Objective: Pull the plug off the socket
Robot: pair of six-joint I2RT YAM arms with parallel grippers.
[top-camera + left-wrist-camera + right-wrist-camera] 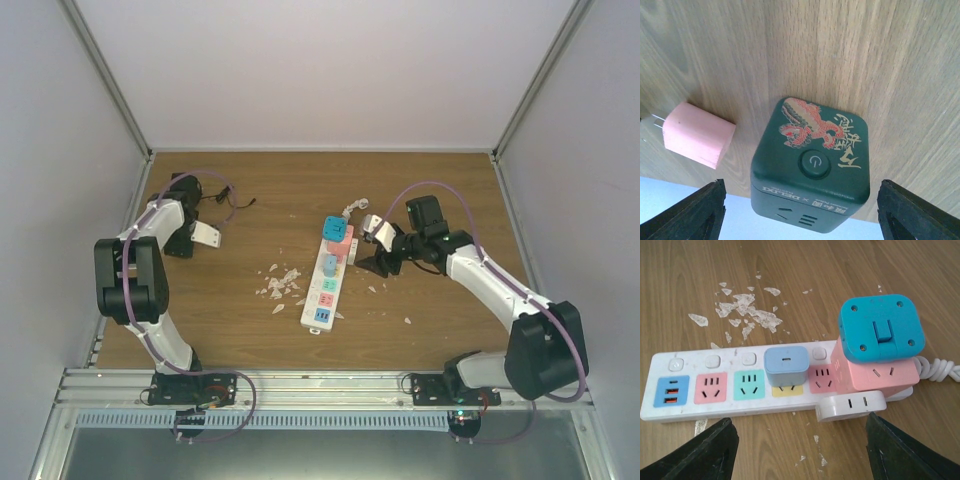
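The socket (740,382), a long white strip with coloured faces, lies across the right wrist view, and it shows at the table's middle (325,285). A light-blue plug (786,365) sits in its yellow face. At its corded end stand a pink cube adapter (875,372), a blue cube (880,327) on top and a white adapter (852,405). My right gripper (800,450) (375,262) is open just beside the strip, holding nothing. My left gripper (800,210) (182,243) is open at the far left, its fingers either side of a dark green cube (810,170) without touching it. A pink plug (697,135) lies loose beside it.
White flakes (280,282) are scattered on the wood left of the strip. The strip's coiled white cord (940,367) trails off its far end. A thin black cable (235,205) lies near the left arm. Enclosure walls ring the table.
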